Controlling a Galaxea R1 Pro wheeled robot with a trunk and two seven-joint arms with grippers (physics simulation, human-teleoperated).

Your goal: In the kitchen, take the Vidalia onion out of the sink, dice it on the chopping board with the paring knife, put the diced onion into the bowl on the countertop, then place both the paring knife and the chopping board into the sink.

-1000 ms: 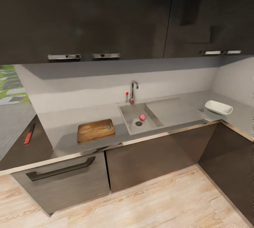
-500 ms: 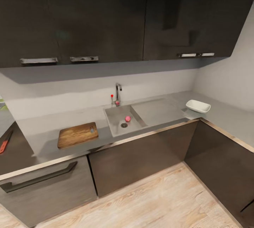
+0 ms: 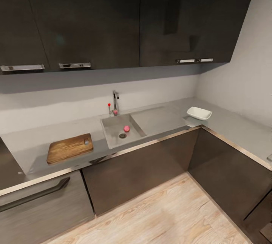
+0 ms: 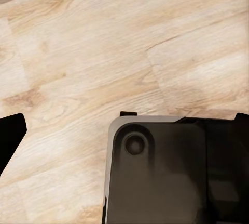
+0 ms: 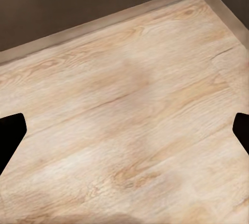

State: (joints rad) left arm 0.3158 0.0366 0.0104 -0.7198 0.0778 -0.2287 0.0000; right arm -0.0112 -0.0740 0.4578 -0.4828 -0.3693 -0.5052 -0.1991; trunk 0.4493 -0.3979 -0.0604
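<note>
The Vidalia onion (image 3: 126, 128), a small pinkish-red bulb, lies in the grey sink (image 3: 112, 135) beside the round drain, below the chrome tap (image 3: 115, 102). The brown chopping board (image 3: 70, 148) lies flat on the grey countertop (image 3: 160, 117) left of the sink. The white bowl (image 3: 199, 113) stands at the counter's corner on the right. The paring knife is out of view. My left gripper (image 4: 129, 121) and right gripper (image 5: 129, 124) both hang open over the wooden floor, holding nothing.
Dark wall cabinets (image 3: 98, 21) hang above the counter, and dark base cabinets (image 3: 139, 168) with a drawer handle (image 3: 34, 195) stand below. The counter turns a corner and runs along the right wall. Light wooden floor (image 3: 158, 214) lies before it. My dark base (image 4: 166, 177) shows under the left gripper.
The whole head picture has slid left, so the camera has turned right. The knife at the far left has dropped out of the picture. Nothing on the counter has moved.
</note>
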